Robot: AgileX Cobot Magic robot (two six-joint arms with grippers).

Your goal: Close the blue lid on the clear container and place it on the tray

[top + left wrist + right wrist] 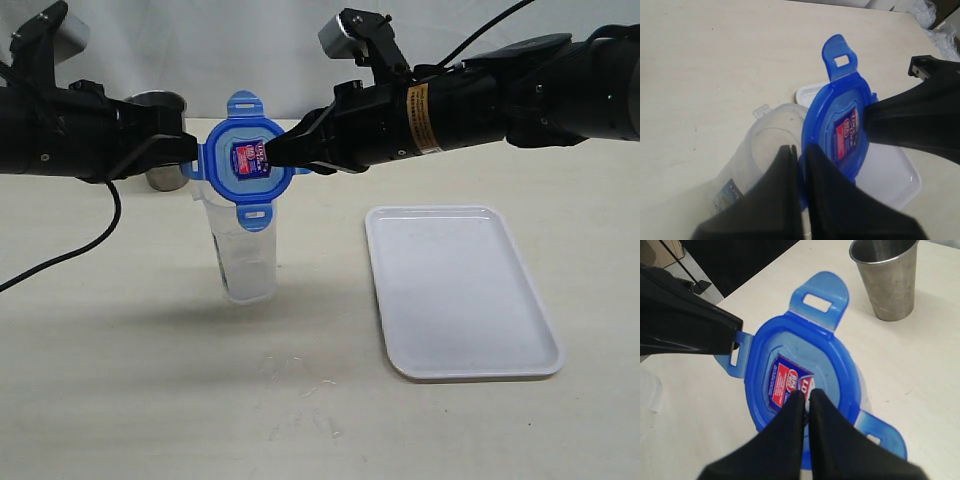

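Left gripper point(195, 150), jaws closed, pinches a side flap of the blue lid point(228, 170), which is held on edge; the flap's end is hidden in the grip. Right gripper point(273, 152), shut and empty, presses its tips on the lid's sticker. The clear container point(248, 262) sits just below both grippers, mouth hidden behind the lid. The tray point(460, 300) lies beneath the right arm.

Exterior view: low, frontal, across table point(150, 400); both wrist views: close, angled down; all share the blue lid point(245, 160).
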